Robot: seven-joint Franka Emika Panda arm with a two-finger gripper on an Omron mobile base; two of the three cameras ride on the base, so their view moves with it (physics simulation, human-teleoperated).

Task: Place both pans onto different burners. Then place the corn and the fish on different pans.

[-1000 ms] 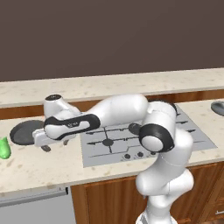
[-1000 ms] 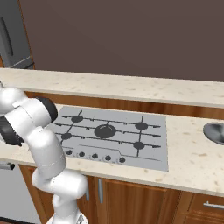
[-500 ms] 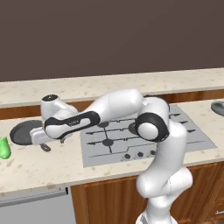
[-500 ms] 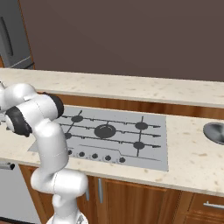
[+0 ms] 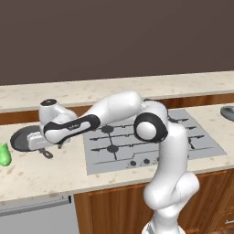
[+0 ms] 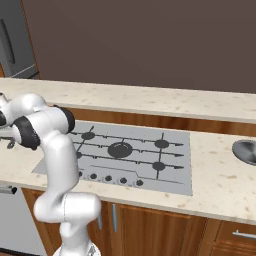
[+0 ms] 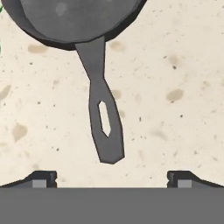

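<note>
The matte black pan [image 5: 22,139] lies on the counter left of the hob, its long handle [image 7: 103,117] pointing toward me. My gripper [image 7: 111,179] hovers open above the handle's end, one fingertip [image 7: 43,178] on each side, touching nothing. In the left base view the gripper [image 5: 40,142] hangs over the pan's near rim. The silver-grey pan [image 6: 246,150] rests on the counter far to the right of the hob [image 5: 206,145]. The burners [image 6: 120,149] carry nothing. The green corn [image 5: 4,155] lies at the left edge, beside the black pan. The fish is out of view.
A raised beige ledge [image 5: 137,87] runs behind the counter below a dark wall. The hob's knobs [image 6: 107,178] line its front edge. Wooden cabinets [image 6: 165,225] sit below, and a steel appliance [image 5: 36,217] sits under the counter on the left.
The arm's elbow has swung up and back while the hand stayed over the black pan's handle, shifting slightly. The jaws have stayed open.
</note>
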